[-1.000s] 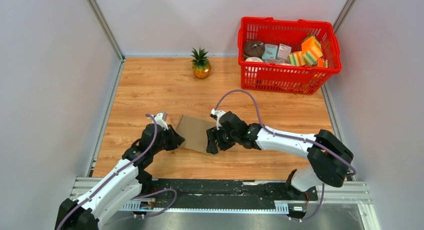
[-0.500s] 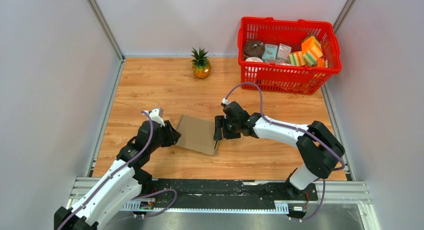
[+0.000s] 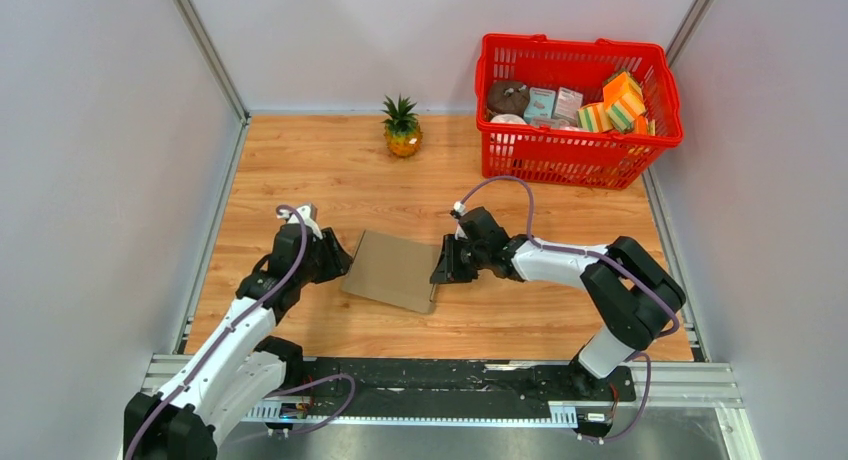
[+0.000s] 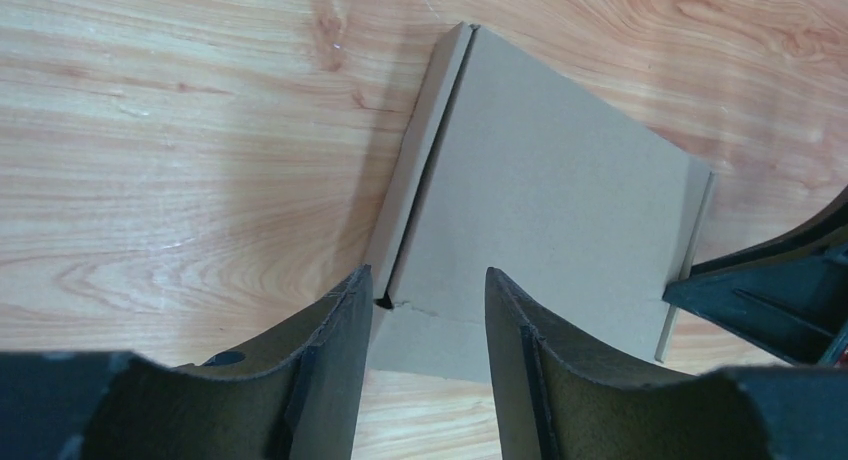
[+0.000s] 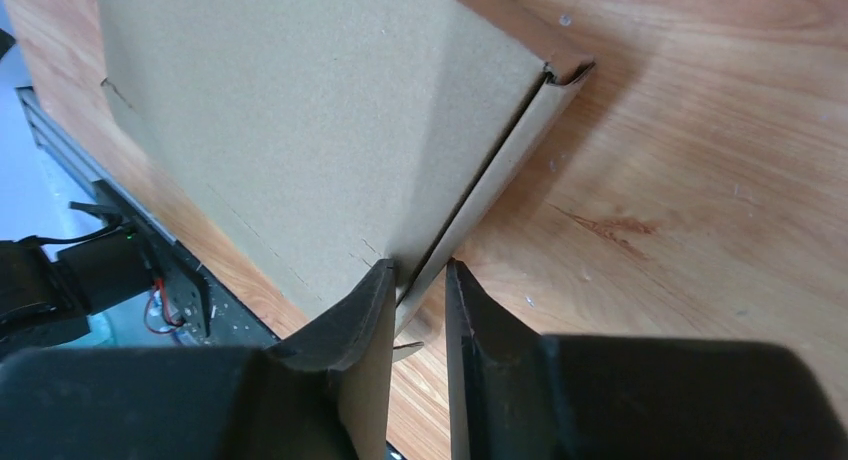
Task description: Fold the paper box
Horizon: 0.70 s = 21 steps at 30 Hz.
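The paper box (image 3: pixel 392 270) is plain brown cardboard lying folded and fairly flat on the wooden table between the arms. My left gripper (image 3: pixel 336 259) is open at its left edge. In the left wrist view the left gripper (image 4: pixel 428 305) has its fingers spread over the near corner of the box (image 4: pixel 540 190), holding nothing. My right gripper (image 3: pixel 441 271) is at the box's right edge. In the right wrist view the right gripper (image 5: pixel 420 280) has its fingers nearly together on the narrow side flap (image 5: pixel 500 170) of the box (image 5: pixel 300 130).
A red basket (image 3: pixel 560 155) with small colourful packages stands at the back right. A small pineapple (image 3: pixel 402 128) stands at the back centre. Grey walls close in the left and right sides. The black rail (image 3: pixel 430 380) runs along the near edge.
My right gripper has drawn back to the right, from over the box to its right edge. My left arm has shifted slightly left and farther back. The box has stayed in place.
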Available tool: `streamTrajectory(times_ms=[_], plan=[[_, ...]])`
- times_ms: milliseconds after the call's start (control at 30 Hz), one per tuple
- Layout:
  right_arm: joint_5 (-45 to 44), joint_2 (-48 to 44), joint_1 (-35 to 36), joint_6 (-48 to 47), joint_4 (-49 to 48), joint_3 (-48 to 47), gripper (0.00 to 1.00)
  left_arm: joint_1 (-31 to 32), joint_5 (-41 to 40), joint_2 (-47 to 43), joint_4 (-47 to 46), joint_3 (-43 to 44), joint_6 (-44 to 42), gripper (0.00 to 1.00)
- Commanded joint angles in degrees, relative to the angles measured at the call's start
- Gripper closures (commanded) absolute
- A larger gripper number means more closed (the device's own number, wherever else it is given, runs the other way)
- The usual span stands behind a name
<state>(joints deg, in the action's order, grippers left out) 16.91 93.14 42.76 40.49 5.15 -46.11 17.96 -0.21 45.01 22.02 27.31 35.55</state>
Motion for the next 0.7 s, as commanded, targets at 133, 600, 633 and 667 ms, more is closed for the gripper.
streamTrajectory(times_ms=[133, 600, 633, 667], plan=[[2.6, 0.1, -3.7, 1.3, -7.6, 6.9, 0.78, -2.0, 7.4, -1.7, -5.0, -2.1, -0.9, 0.45], [4.0, -0.8, -6.6, 0.2, -11.1, 12.1, 0.82, -2.8, 14.0, -6.4, -5.2, -5.3, -4.4, 0.29], [3.7, -1.0, -6.7, -0.1, -11.0, 12.3, 0.83, -2.8, 14.9, -6.1, -6.8, -5.3, -4.4, 0.28], [3.3, -1.1, -6.9, -0.6, -10.6, 12.2, 0.83, -2.8, 15.8, -5.6, -7.2, -4.6, -4.7, 0.28]])
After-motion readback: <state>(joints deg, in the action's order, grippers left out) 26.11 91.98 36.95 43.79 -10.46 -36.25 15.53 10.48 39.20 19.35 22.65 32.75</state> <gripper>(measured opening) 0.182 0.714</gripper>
